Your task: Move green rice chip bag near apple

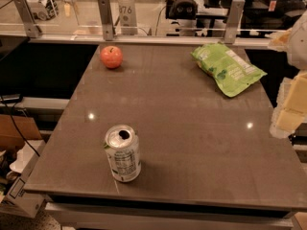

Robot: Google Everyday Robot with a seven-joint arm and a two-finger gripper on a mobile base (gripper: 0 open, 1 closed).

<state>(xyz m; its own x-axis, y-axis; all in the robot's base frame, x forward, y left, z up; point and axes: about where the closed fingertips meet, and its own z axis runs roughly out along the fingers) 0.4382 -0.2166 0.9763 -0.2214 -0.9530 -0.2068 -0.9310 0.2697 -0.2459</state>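
Note:
The green rice chip bag lies flat at the far right of the grey table, with white label patches facing up. The apple, red-orange and round, sits at the far left corner of the table, well apart from the bag. My gripper shows only as pale cream parts at the right edge of the camera view, off the table's right side, to the right of and nearer than the bag. It holds nothing that I can see.
A silver drink can stands upright near the table's front left. A glass partition with metal posts runs along the far edge. Cables and boxes lie on the floor to the left.

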